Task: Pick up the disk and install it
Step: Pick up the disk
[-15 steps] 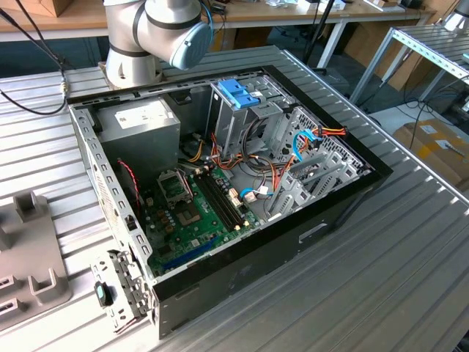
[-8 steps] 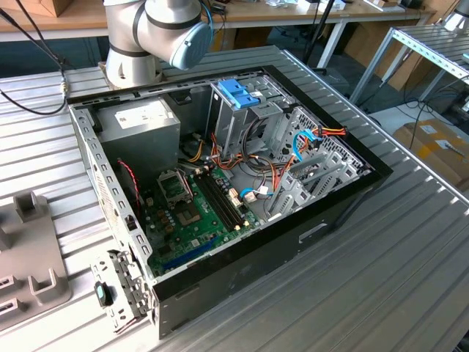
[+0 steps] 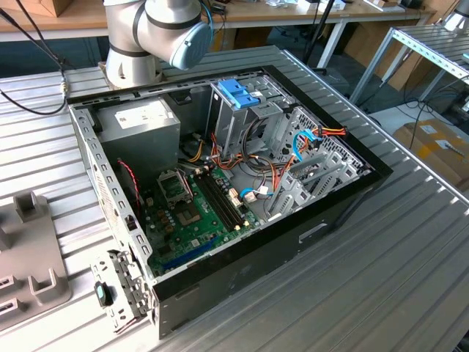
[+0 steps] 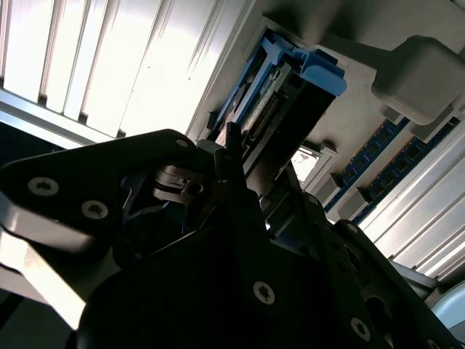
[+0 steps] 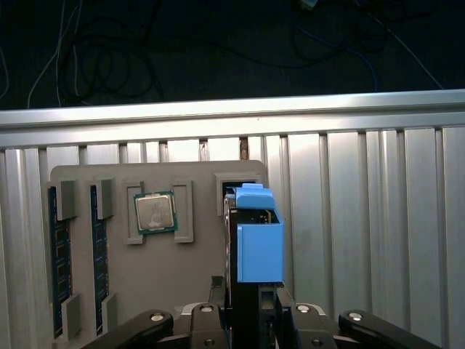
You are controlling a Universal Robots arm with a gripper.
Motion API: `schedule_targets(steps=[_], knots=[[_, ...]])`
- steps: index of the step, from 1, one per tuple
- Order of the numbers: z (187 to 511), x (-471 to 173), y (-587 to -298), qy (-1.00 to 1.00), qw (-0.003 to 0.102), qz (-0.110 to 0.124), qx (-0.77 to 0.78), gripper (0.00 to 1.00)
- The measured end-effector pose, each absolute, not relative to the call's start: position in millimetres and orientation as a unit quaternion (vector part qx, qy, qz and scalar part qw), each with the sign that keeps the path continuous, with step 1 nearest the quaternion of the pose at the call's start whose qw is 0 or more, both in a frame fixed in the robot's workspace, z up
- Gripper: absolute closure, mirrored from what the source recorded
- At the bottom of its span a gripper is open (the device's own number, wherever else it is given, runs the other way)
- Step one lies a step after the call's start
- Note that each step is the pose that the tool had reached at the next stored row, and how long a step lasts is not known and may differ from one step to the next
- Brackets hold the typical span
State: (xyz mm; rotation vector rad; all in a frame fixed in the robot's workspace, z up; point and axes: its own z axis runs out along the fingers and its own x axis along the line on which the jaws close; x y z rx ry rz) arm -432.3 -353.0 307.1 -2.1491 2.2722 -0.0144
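Observation:
In the first wrist view the disk (image 5: 259, 243) stands on edge, its light-blue carrier rail toward the camera. It sits between the dark fingers of my gripper (image 5: 247, 311), which is shut on it. The disk hangs over a recessed pocket (image 5: 240, 187) of the grey parts tray (image 5: 145, 291). In the second wrist view the disk (image 4: 294, 87) runs from my gripper (image 4: 231, 163) toward the tray, with its connector edge and blue rail showing. The open computer case (image 3: 220, 191) lies on the table in the exterior view, with a metal drive cage (image 3: 242, 117) under a blue latch.
The tray also holds a processor (image 5: 155, 212) and memory sticks (image 5: 58, 254). Its corner sits at the exterior view's left (image 3: 29, 257). The arm's base (image 3: 146, 37) stands behind the case. Inside the case are a motherboard (image 3: 190, 213), power supply (image 3: 139, 125) and loose cables (image 3: 293, 147).

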Motion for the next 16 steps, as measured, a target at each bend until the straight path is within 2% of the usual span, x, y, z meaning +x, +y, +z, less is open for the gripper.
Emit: schedule_targets(steps=[16], knots=[[331, -432, -353, 0.726, 0.007, -0.005, -0.687, 0.65]])
